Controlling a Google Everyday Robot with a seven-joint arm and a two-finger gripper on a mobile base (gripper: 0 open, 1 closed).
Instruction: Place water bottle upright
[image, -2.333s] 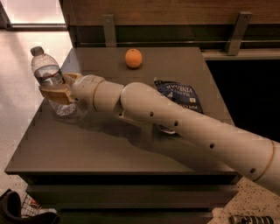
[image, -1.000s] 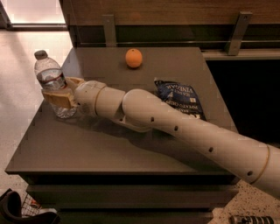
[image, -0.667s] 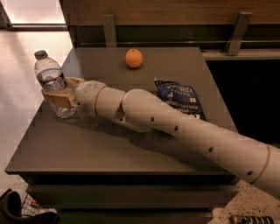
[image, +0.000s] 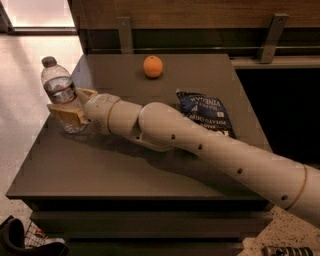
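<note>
The water bottle (image: 59, 89) is clear and ribbed with a pale grey cap. It stands upright at the left edge of the dark table (image: 120, 170), its base on or just above the top. My gripper (image: 73, 104) reaches in from the right at the end of the long cream arm. Its tan fingers (image: 66, 114) sit on either side of the bottle's lower body and are opening. The lower part of the bottle is partly hidden by the near finger.
An orange (image: 153, 66) lies at the back middle of the table. A blue chip bag (image: 204, 112) lies right of centre, partly under my arm. The table's left edge is just beside the bottle, with the pale floor below. A wooden wall with metal brackets stands behind.
Since the earliest frame the bottle has come down slightly and stands straighter, and the arm has dropped lower. Over the last second the fingers have opened and the bottle has shifted slightly.
</note>
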